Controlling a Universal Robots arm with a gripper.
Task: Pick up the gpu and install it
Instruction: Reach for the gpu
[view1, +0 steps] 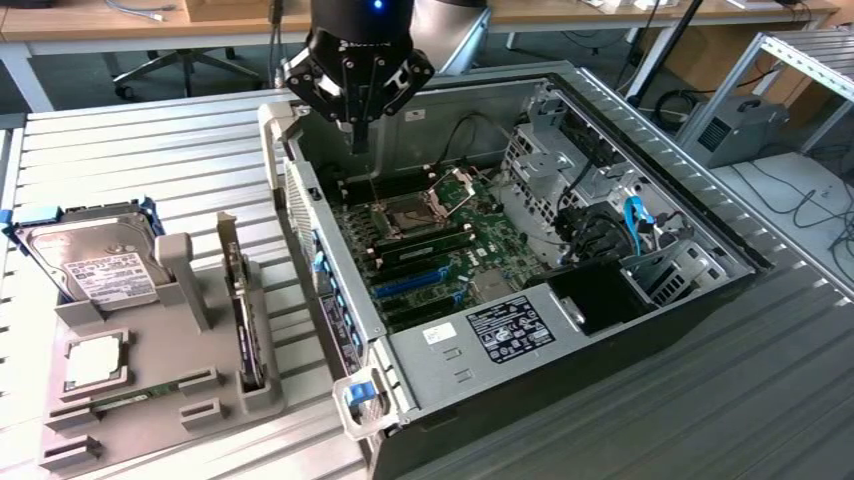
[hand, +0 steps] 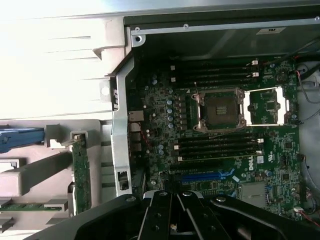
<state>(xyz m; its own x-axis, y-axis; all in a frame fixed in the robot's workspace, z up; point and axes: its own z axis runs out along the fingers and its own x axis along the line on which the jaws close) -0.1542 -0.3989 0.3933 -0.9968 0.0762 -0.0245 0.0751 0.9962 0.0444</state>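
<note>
The clenched, empty pincer (view1: 358, 138) hovers over the open computer case (view1: 400, 385), well apart from the gpu (view1: 242, 300) standing on edge in the grey holder (view1: 147, 362) on the worktop (view1: 134, 150), so the pick-up looks not yet begun, and a grasp would call for a parted pincer aligned along the card's thin upper edge.

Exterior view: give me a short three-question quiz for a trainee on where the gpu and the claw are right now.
1. True or false: the claw is holding the gpu.
2. Where is the gpu? A: standing on edge in the grey holder at the exterior view's left. B: seated in a motherboard slot. C: lying flat on the hard drive.
3. Fill in: the claw hangs shut above the open computer ____.

Key: 1 false, the claw holds nothing. 2 A. 3 case.
</note>
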